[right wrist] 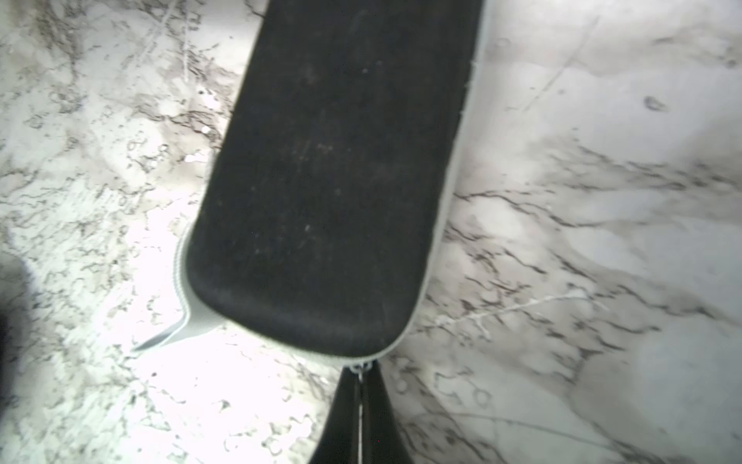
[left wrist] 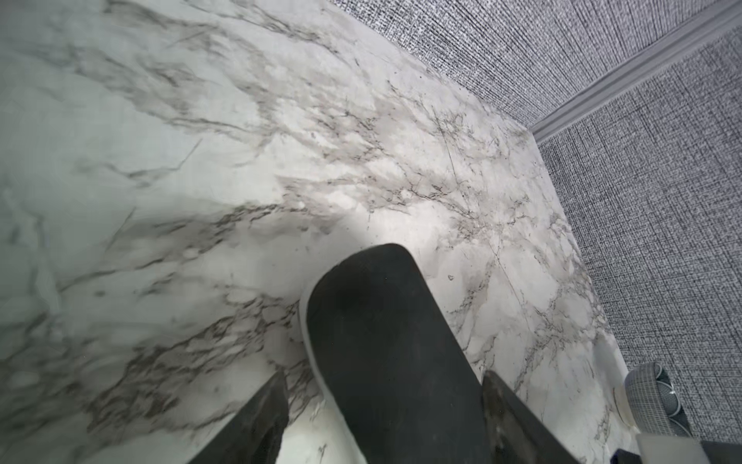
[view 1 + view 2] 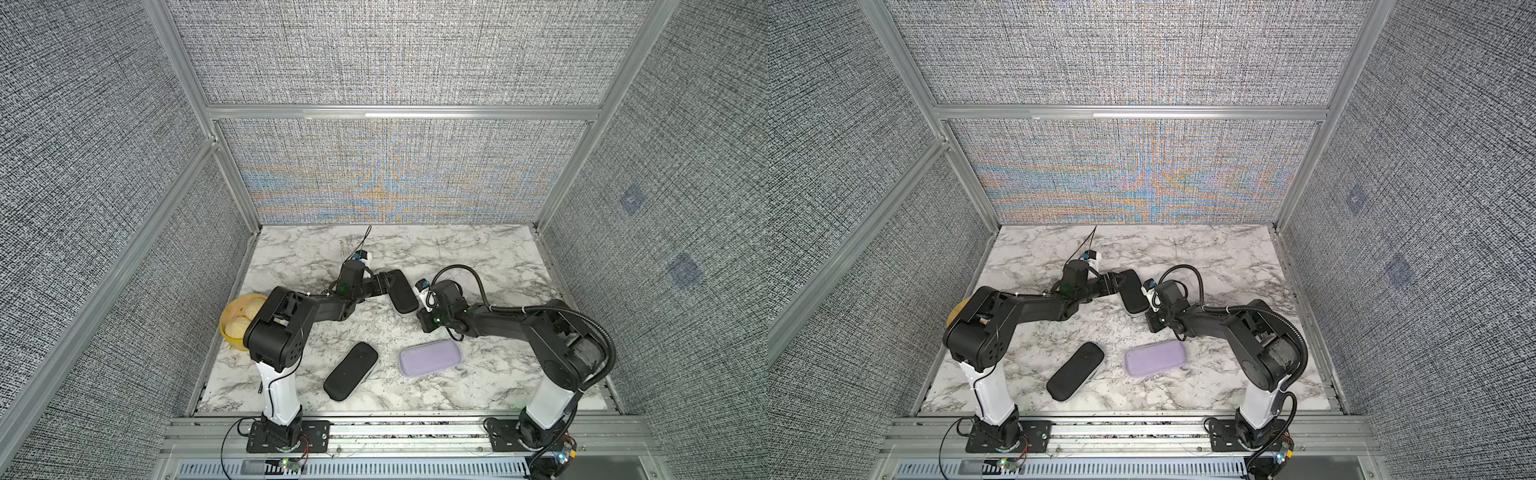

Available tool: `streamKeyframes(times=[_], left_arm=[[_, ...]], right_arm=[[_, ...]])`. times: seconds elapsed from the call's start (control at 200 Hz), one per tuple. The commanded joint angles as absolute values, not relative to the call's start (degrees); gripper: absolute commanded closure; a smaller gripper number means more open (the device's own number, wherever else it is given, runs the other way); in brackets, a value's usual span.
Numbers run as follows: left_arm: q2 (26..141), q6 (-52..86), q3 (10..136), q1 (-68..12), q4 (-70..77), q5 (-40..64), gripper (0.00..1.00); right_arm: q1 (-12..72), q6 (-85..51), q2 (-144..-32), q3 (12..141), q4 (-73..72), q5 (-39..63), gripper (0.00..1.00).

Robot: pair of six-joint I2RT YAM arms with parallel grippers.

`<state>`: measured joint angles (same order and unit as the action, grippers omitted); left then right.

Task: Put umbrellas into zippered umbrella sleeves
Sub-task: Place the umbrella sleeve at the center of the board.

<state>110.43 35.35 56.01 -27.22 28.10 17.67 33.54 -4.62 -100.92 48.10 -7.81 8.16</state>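
Three zippered umbrella sleeves lie shut on the marble table: a black one at mid-back, another black one in front, and a lavender one beside it. No umbrellas show. My left gripper is open and straddles the far end of the back black sleeve, its fingers standing off on either side. At the near end of that sleeve, my right gripper is shut on the small metal zipper pull. In both top views the two grippers meet this sleeve from opposite ends.
A yellow round basket with buns sits at the left table edge, half hidden behind my left arm. Grey fabric walls with aluminium posts close in three sides. The marble table runs back to the rear wall.
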Motion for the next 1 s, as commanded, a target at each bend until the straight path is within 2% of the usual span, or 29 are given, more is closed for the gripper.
streamKeyframes(times=[0.0,0.225,0.395,0.566,0.771,0.816,0.936,0.996], left_arm=[[112.8,30.81,60.21,-27.07,21.54,17.99,0.25],[117.14,27.0,66.73,-27.07,14.9,12.42,0.25],[120.86,26.1,70.86,-27.36,14.31,18.34,0.28],[120.86,26.94,68.31,-27.8,15.03,19.31,0.41],[119.23,28.68,64.04,-28.27,13.83,13.61,0.54],[119.31,29.08,63.86,-28.21,13.88,13.78,0.59],[120.29,30.87,63.46,-28.28,15.06,14.77,0.64],[120.82,31.4,63.48,-28.21,15.29,14.85,0.7]], right_arm=[[31.88,-2.46,-101.31,48.96,-5.41,8.83,1.0],[26.97,-1.32,-104.55,52.36,-4.66,10.35,1.0],[26.64,-1.08,-105.73,53.44,-4.26,12.49,1.0],[26.66,-1.82,-104.89,51.68,-6.15,12.39,1.0],[28.92,-2.58,-102.5,48.65,-7.47,11.66,1.0],[29.65,-3.07,-102.06,47.86,-7.72,11.06,1.0],[30.99,-5.51,-100.34,45.38,-8.7,10.2,1.0],[31.73,-6.64,-99.81,44.7,-8.93,10.11,1.0]])
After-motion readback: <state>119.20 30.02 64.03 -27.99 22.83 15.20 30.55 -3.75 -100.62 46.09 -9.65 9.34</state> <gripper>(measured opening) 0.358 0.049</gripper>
